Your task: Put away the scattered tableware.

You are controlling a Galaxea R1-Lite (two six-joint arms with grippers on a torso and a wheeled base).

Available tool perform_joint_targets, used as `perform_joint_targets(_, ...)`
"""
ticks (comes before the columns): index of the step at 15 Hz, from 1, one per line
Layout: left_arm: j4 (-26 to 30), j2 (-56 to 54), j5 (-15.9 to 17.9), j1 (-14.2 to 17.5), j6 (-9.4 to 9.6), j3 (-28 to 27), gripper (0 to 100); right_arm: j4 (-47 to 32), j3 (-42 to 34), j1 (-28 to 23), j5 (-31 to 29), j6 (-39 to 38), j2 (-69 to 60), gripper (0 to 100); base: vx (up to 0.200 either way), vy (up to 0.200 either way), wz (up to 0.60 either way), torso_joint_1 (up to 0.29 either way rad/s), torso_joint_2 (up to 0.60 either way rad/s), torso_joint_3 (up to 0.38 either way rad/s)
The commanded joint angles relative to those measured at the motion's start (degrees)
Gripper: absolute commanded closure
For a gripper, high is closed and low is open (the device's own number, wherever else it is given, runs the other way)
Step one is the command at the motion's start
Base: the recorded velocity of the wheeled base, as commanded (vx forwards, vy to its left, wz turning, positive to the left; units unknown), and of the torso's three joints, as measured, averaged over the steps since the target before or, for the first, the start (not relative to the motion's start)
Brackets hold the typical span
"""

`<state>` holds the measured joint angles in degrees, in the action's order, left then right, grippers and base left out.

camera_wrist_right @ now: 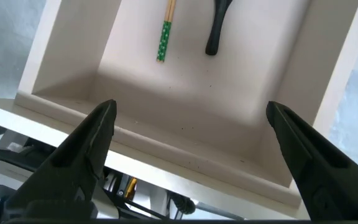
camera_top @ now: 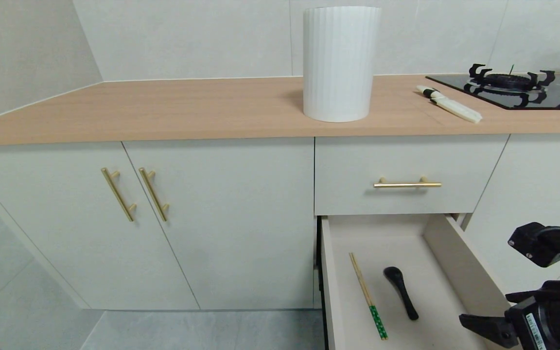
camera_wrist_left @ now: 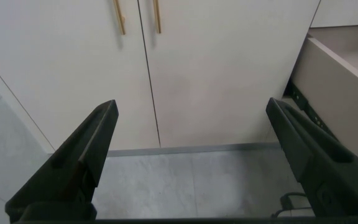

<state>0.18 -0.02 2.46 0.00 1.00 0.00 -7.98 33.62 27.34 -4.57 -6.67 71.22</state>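
Note:
In the open lower drawer (camera_top: pixel 331 272) lie a pair of wooden chopsticks (camera_top: pixel 367 296) with green tips and a black spoon (camera_top: pixel 401 291), side by side. A white knife-like utensil (camera_top: pixel 447 103) rests on the wooden countertop beside the stove. My right gripper (camera_top: pixel 483 306) hangs open and empty at the drawer's front right corner. Its wrist view looks down into the drawer (camera_wrist_right: pixel 166 137) at the chopsticks (camera_wrist_right: pixel 165 31) and spoon (camera_wrist_right: pixel 216 28), framed by the gripper (camera_wrist_right: pixel 189 111). My left gripper (camera_wrist_left: pixel 191 109) is open and empty, low in front of the cabinet doors (camera_wrist_left: pixel 148 68).
A tall white ribbed cylinder (camera_top: pixel 341 63) stands mid-counter. A black gas stove (camera_top: pixel 518 87) is at the far right. The upper drawer (camera_top: pixel 406 183) is closed. The open drawer's side (camera_wrist_left: pixel 334 81) juts out to the left gripper's right. The floor is grey tile.

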Motion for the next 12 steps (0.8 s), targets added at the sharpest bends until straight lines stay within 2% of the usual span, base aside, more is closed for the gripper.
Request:
perform_joint_targets(1,-0.01,0.02,0.0,0.0,-0.03,0.0,0,-0.1,-0.14,0.08,0.0,-0.01,-0.11,0,-0.2,0.0,0.0,0.002,0.0,-0.017)
perform_joint_targets(6,-0.01,0.02,0.0,0.0,-0.03,0.0,0,-0.01,-0.66,0.17,0.35,-0.01,1.64,0,-0.2,0.0,0.0,0.003,0.0,-0.004)
perform_joint_targets(12,-0.01,0.02,0.0,0.0,-0.12,0.0,0,-0.01,-2.42,0.43,0.88,2.01,5.77,0,0.0,0.0,0.0,0.0,0.0,0.0)
